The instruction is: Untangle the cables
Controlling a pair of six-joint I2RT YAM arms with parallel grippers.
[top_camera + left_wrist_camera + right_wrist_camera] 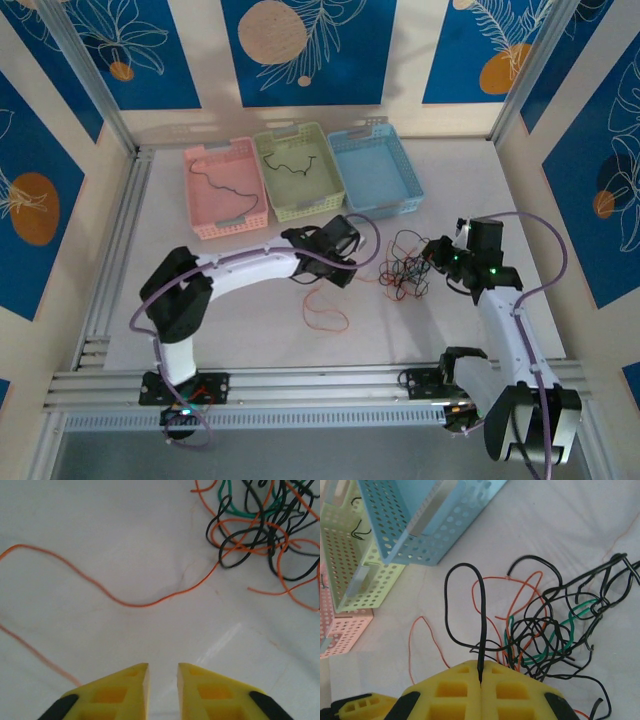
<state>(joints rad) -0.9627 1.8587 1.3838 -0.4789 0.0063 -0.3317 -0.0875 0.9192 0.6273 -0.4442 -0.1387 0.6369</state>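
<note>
Three baskets (290, 132) in a row at the table (250, 335) far edge. Right of centre sits the cable tangle (405, 270), between left end effector (163, 669) and right end effector (481, 672); one strand (135, 605) trails toward the near edge.

No text, label, brand, number or sign can be read in any of the views.
</note>
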